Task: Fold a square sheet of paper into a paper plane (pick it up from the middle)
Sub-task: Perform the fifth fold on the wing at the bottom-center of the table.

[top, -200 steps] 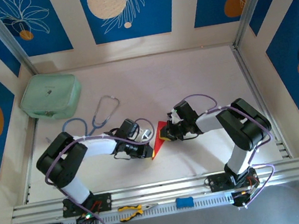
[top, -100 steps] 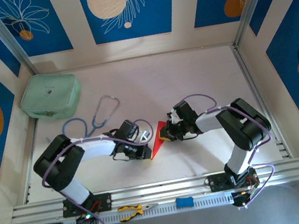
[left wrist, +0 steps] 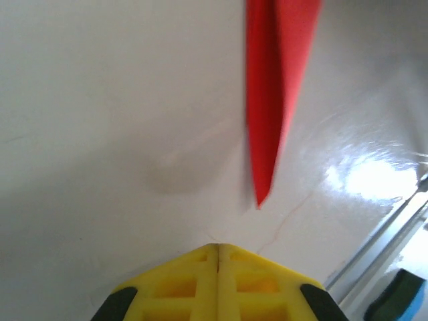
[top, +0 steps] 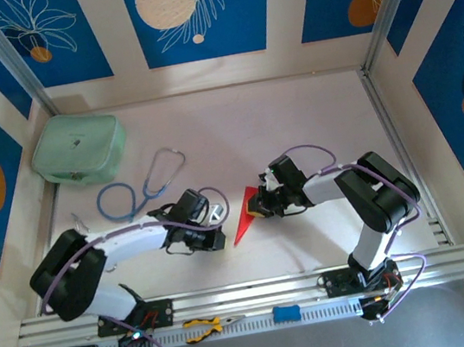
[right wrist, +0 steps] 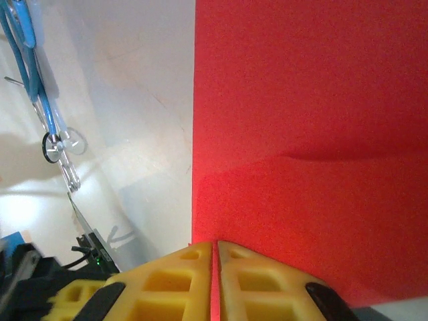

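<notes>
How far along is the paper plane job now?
Done: the red paper is folded into a narrow pointed dart. In hand: the right gripper is shut on its wide end; the left gripper is shut, clear of its tip. Left: probably only the release.

In the left wrist view the plane (left wrist: 271, 100) is blurred and its wide end runs off the top edge. The left pincer (left wrist: 218, 247) is cut by the bottom edge, and a blue-and-dark thing (left wrist: 400, 299) in the corner is too blurred to name. In the right wrist view the plane runs off the top and right edges, the right pincer (right wrist: 215, 244) hides its near edge, and the stethoscope (right wrist: 41, 107) is cut off at the top left corner.
</notes>
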Tool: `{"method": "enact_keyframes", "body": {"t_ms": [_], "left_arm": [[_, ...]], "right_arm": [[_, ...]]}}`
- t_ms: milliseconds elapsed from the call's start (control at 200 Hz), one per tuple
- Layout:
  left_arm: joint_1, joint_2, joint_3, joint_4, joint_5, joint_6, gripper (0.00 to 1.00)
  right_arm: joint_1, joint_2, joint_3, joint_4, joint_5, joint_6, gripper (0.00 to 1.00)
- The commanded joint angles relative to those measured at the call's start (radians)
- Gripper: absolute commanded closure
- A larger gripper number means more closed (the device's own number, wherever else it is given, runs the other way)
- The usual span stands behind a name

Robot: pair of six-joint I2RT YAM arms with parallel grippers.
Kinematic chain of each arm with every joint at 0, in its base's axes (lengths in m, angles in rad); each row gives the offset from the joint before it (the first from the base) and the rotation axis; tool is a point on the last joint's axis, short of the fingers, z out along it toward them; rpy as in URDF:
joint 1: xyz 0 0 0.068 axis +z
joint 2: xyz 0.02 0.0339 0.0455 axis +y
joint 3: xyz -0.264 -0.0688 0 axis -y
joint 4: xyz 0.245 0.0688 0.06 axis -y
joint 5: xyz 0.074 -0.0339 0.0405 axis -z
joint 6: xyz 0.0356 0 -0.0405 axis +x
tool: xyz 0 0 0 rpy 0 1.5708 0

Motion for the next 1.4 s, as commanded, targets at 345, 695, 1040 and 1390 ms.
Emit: {"method": "enact_keyframes", "body": {"t_ms": [345, 695, 1040, 1390], "left_arm": [[-0.015, 0.208, 0.169, 0.316, 0.231, -0.047, 1.0], [-0.013, 0.37, 0.163, 0.321, 0.177, -0.026, 1.0], [-0.014, 0.303, 0.018, 0.196, 0.142, -0.023, 1.0], [-0.013, 0.205, -0.045, 0.076, 0.096, -0.023, 1.0]], "right_arm": [[0.006, 0.059, -0.011, -0.132, 0.109, 0.014, 0.87], [0.008, 0.062, -0.016, -0.13, 0.111, 0.016, 0.87], [0.004, 0.067, -0.024, -0.132, 0.117, 0.014, 0.87], [0.005, 0.068, -0.022, -0.133, 0.118, 0.014, 0.87]]}}
